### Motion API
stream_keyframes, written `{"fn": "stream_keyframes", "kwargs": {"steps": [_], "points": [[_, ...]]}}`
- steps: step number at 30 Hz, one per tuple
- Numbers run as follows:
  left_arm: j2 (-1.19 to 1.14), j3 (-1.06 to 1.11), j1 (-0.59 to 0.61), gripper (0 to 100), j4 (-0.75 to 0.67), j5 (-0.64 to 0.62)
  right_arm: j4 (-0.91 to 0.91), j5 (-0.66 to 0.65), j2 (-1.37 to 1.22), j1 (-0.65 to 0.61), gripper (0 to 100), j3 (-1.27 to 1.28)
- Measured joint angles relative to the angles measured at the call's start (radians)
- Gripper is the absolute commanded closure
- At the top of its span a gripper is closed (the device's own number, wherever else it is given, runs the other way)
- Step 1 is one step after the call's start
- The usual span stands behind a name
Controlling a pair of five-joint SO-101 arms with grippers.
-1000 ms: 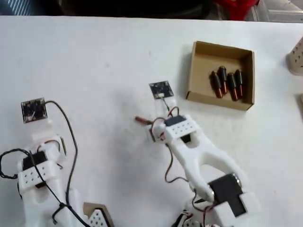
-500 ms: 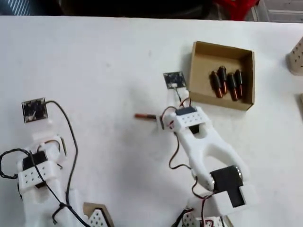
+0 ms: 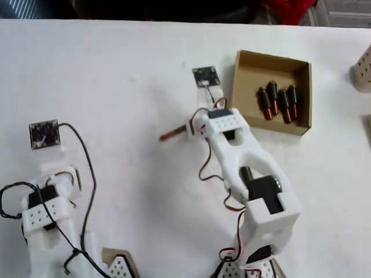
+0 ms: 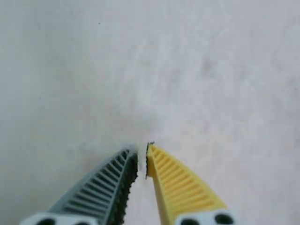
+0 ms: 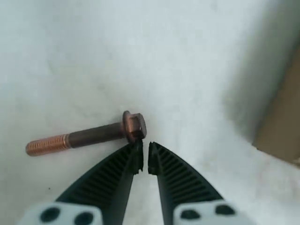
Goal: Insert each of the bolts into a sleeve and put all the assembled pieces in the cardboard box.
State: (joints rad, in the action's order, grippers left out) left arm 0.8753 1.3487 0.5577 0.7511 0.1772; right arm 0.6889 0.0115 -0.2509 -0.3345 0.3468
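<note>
A copper bolt (image 5: 89, 134) with a dark middle lies on the white table (image 3: 116, 75), left of the cardboard box (image 3: 270, 58). My right gripper (image 5: 144, 157) is shut with nothing in it, and its fingertips sit right beside the bolt's hex head. From above, the right gripper (image 3: 189, 128) is at the bolt's (image 3: 173, 135) head end, close to the box's near left corner. Several dark pieces with copper ends (image 3: 278, 103) lie side by side in the box. My left gripper (image 4: 142, 157) is shut over bare table, on the left arm (image 3: 46, 202) at the near left.
A pale perforated block (image 3: 363, 70) stands at the far right edge. A scrap of cardboard (image 3: 119, 263) lies by the arm bases at the near edge. Loose black cable (image 3: 87, 174) trails beside the left arm.
The right arm swung away from the near edge toward the box's corner. The bolt turned with it, its head end now farther back. The left arm has not moved.
</note>
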Motion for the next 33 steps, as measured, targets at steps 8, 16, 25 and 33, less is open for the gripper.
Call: {"fn": "stream_keyframes", "kwargs": {"steps": [8,16,25,33], "points": [[0.000,0.000,-0.014,93,0.000,0.000,0.144,-0.095,0.055,-0.003,98.1,-0.031],[0.000,0.000,-0.018,93,0.000,0.006,0.272,-0.218,0.505,0.035,92.3,0.236],[0.000,0.000,-0.025,93,0.000,0.006,0.350,-0.216,0.746,0.133,84.0,0.474],[0.000,0.000,-0.025,93,0.000,0.006,0.358,-0.216,0.694,0.221,84.0,0.479]]}}
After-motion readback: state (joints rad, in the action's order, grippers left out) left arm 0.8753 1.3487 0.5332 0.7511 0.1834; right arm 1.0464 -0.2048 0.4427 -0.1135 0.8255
